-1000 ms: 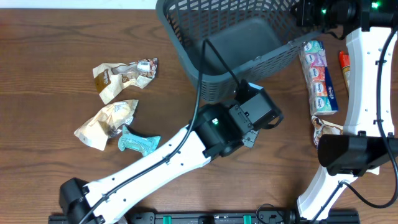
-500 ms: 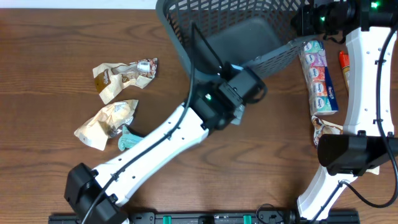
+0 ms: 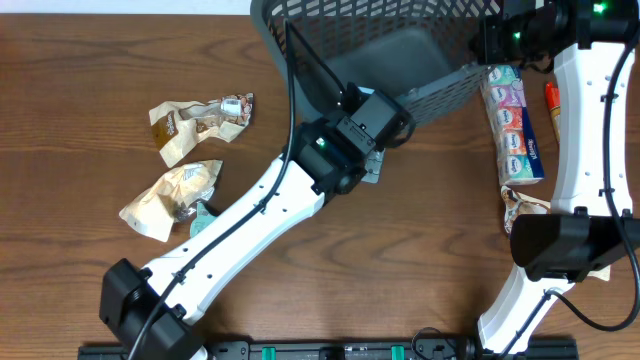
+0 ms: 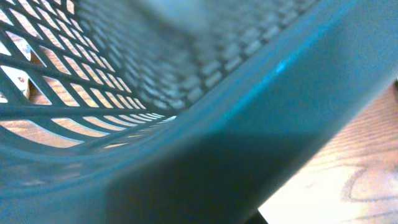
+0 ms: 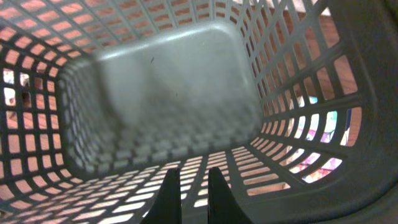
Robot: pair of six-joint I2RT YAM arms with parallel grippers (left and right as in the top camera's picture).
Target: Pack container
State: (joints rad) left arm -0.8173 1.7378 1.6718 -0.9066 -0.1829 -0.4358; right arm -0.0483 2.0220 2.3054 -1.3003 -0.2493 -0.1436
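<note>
Overhead: basket (image 3: 400, 60) tilted; left gripper (image 3: 372, 165) against its near wall; wrappers (image 3: 185, 190) close together.
Left wrist: lattice close-up; jaws together, hidden.
Right wrist: right gripper (image 5: 194, 186) faces basket floor, jaws together.

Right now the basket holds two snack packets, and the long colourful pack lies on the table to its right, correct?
No: the basket is empty; the right wrist view shows its bare bottom. The two snack packets lie on the table to its left. The long colourful pack is to its right.

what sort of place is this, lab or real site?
Probably a lab test bench: two white robot arms over a brown wooden table, a dark grey-blue latticed plastic basket, crumpled beige snack packets.
</note>
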